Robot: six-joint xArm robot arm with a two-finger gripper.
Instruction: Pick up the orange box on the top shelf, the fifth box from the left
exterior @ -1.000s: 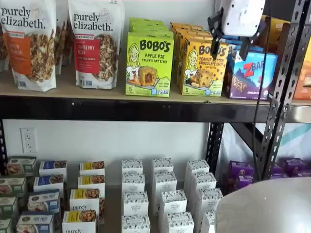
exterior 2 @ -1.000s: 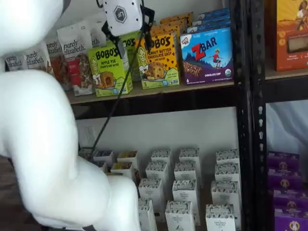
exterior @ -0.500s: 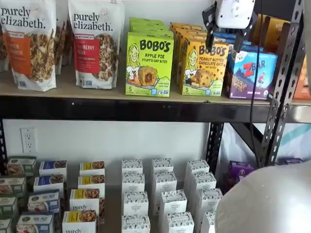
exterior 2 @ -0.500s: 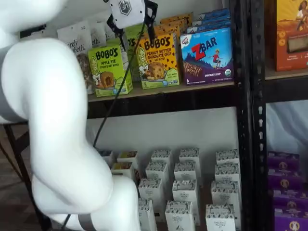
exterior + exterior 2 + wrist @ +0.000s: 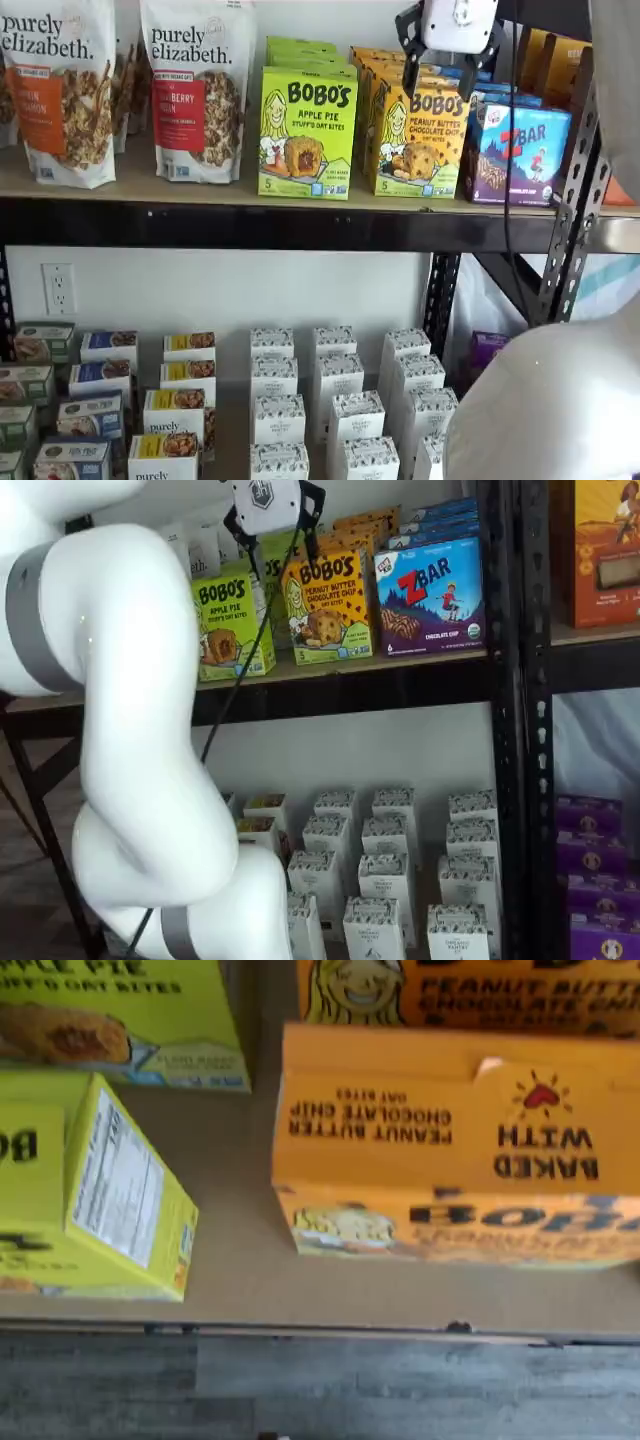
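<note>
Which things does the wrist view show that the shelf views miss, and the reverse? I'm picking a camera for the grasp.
Only the wrist view shows the orange box from above, its top flap reading "Baked with". Only the shelf views show the open pincer above that box, the ZBar box and the granola bags. Both show the orange box, the lime-green Bobo's box and the top shelf.

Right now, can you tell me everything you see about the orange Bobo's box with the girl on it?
The orange box looks like yellow-orange cardboard and stands upright at the front of the top shelf, with more like it lined up behind. Its face shows a cartoon girl, "BOBO'S Peanut Butter Chocolate Chip", an oat bite and a green bottom strip. Its top flap reads "Baked with" and a heart. A lime-green box stands on one side, a blue ZBar box on the other. The open gripper hangs just above, not gripping it.
</note>
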